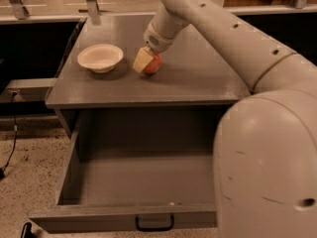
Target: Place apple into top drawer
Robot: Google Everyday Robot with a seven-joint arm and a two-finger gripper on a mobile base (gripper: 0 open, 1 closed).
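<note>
The tool (pixel 147 61) is down at the apple (pixel 154 64) on the worktop (pixel 198 78), apparently to grasp it. Whether it grips cannot be told. The top drawer (pixel 148 177) lies open below, ready.

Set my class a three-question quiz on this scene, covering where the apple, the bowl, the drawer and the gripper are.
1. True or false: the apple rests on the cabinet top, not in the open top drawer.
2. The bowl stands: A on the cabinet top; B in the drawer; C on the floor.
3. Fill in: the gripper is down at the ___.
Key: 1 true; 2 A; 3 apple.
</note>
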